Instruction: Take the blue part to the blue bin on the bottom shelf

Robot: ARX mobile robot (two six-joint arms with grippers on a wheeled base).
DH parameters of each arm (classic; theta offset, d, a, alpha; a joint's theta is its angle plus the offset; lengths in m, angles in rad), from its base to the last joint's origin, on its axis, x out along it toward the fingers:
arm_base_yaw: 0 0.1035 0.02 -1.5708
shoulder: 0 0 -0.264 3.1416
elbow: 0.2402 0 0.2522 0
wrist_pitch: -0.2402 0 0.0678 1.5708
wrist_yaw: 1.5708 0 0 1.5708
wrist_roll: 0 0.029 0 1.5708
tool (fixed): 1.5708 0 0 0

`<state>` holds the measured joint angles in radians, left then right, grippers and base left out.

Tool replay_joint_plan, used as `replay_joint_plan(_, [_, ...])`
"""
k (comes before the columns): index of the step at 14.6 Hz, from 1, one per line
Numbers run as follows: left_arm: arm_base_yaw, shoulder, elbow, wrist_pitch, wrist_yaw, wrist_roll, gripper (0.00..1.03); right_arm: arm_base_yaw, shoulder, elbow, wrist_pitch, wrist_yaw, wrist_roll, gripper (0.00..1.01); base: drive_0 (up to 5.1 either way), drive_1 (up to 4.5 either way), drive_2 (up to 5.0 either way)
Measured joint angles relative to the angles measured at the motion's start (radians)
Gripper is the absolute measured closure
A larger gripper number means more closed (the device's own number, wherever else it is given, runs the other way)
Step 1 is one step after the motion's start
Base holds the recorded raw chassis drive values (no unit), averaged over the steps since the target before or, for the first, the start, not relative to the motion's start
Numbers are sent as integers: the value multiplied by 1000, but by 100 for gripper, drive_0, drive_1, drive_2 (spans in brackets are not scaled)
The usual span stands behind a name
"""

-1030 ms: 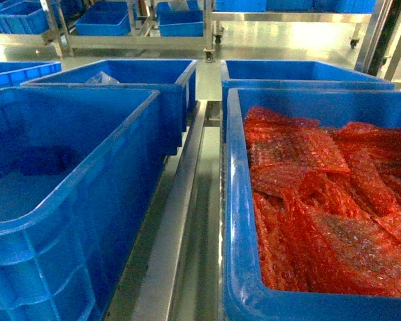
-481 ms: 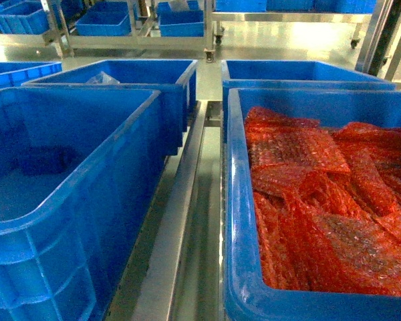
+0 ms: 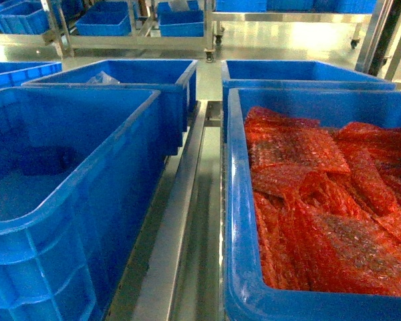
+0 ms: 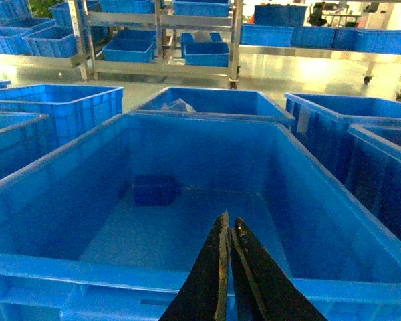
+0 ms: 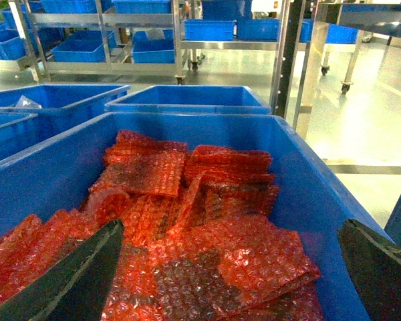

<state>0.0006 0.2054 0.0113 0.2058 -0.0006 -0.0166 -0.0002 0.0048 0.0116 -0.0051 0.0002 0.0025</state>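
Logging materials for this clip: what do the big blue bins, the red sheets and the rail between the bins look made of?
Blue bin: moulded plastic, seemingly; ribbed walls, rolled rim, dull sheen.
Red sheets: bubble wrap, probably bags; translucent film with regular bubbles.
Rail: brushed metal, likely stainless steel; pale grey with streaky reflections.

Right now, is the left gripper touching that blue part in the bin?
Apart. In the left wrist view the left gripper is shut above the bin's near rim, while the blue part lies on the bin floor by the far wall.
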Motion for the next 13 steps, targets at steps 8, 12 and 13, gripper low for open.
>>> replay_joint_plan(8, [0, -196, 7, -194, -4, 1, 101, 0, 0, 0, 0, 0, 0, 3, 0, 0, 0])
replay_joint_plan(12, [0, -196, 1, -216, 0, 2, 101, 0, 0, 0, 3, 0, 0, 3, 0, 0, 0])
replay_joint_plan(13, [0, -196, 1, -216, 0, 2, 101, 0, 0, 0, 3, 0, 0, 3, 0, 0, 0])
